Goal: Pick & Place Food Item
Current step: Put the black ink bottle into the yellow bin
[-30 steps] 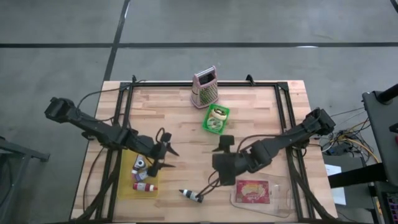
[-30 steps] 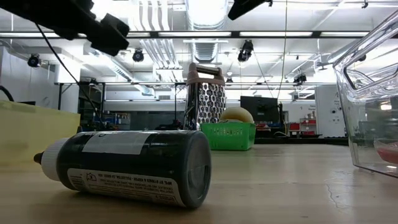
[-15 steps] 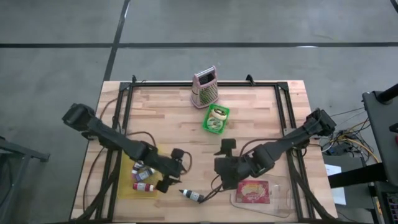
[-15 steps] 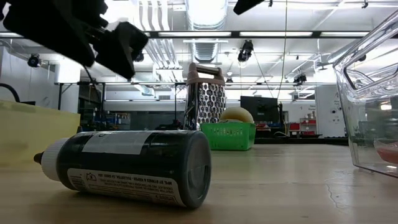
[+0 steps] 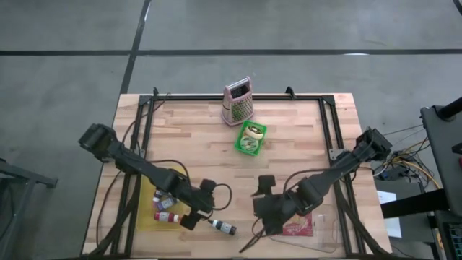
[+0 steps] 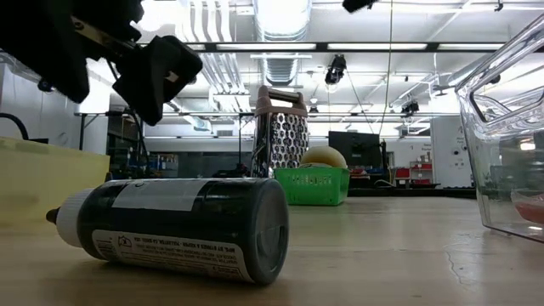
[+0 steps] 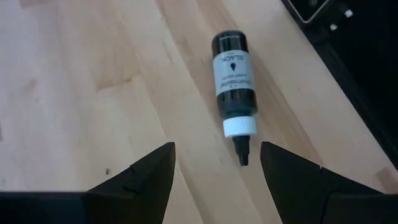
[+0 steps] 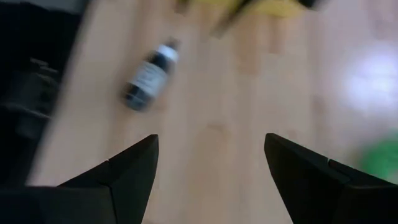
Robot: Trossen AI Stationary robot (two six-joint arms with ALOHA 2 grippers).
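Note:
A small black bottle (image 5: 224,228) with a white cap lies on its side on the wood table near the front edge; it also shows in the low view (image 6: 178,225), the left wrist view (image 7: 233,74) and the right wrist view (image 8: 146,78). My left gripper (image 5: 203,211) is open and empty, just left of the bottle and above it. My right gripper (image 5: 255,213) is open and empty to the bottle's right, over the left end of a clear container (image 5: 325,235) that holds a red food packet (image 5: 297,227).
A yellow tray (image 5: 153,204) with small bottles lies at the front left. A green basket (image 5: 251,137) with a round food item and a metal grater (image 5: 237,101) stand at the far middle. The black frame rails (image 5: 144,130) run along the table's sides.
My left gripper has moved toward the table's near edge and right, nearing the black bottle and turning toward it. My right gripper has moved toward the near edge, coming over the clear container's left end. The bottle has stayed in place.

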